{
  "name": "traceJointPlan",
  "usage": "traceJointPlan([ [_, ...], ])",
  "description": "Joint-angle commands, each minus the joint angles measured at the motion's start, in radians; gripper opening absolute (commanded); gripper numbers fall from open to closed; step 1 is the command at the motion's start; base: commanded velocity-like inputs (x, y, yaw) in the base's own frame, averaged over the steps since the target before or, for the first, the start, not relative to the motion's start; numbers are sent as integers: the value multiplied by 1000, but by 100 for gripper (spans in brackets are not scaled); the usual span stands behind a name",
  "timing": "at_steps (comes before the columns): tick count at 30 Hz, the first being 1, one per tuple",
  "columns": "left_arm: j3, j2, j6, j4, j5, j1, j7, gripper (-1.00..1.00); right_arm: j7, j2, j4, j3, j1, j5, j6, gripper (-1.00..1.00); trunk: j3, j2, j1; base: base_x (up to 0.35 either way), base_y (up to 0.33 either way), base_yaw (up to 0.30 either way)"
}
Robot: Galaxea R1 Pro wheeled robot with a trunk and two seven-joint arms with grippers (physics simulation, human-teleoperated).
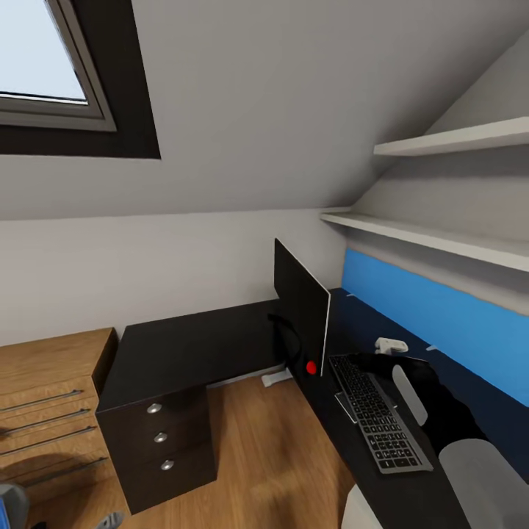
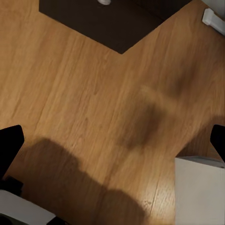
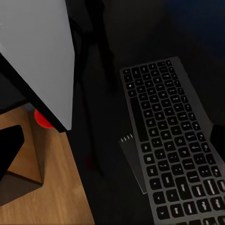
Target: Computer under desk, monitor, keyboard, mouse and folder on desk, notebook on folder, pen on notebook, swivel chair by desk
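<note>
A dark L-shaped desk [image 1: 191, 345] is seen from the head view, set under a sloped ceiling with a skylight [image 1: 44, 66]. The monitor [image 1: 301, 305] stands upright on the desk, seen nearly edge-on, with a red round object [image 1: 311, 367] just beside its lower edge. The keyboard [image 1: 378, 411] lies flat on the desk beside the monitor, and a thin grey flat item [image 3: 133, 161] is tucked partly under its edge. A small white object [image 1: 391, 344], possibly the mouse, is seen near the blue wall panel [image 1: 441, 323]. The right arm [image 1: 433, 400] is held over the keyboard. In the right wrist view, the right gripper [image 3: 115, 145] is spread wide above the keyboard, nothing between its fingers. The left gripper [image 2: 115, 143] is likewise parted, over the wooden floor [image 2: 84, 93]. A wooden dresser [image 1: 44, 397] stands beside the desk's drawer unit [image 1: 158, 441].
</note>
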Motion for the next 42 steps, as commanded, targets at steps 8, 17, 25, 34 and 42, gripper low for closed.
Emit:
traceJointPlan([
  [8,38,-6,-21,8,12,1,6,100,-5,-1,-7,1,-2,-1,5,100,20,48,-26,0,0,0],
  [17,44,-2,-18,12,11,1,-7,100,-8,0,-10,1,-3,-1,11,100,20,48,-26,12,0,0],
  [25,41,0,-15,21,7,1,-10,100,-9,1,-11,1,-3,0,13,100,20,48,-26,270,0,0],
  [34,41,0,-16,22,7,1,-11,100,-10,1,-10,1,-3,-2,13,100,20,48,-26,332,0,0],
  [42,40,-3,-18,23,6,1,-9,100,-12,1,-9,1,-4,-3,13,100,20,48,-26,201,0,0],
])
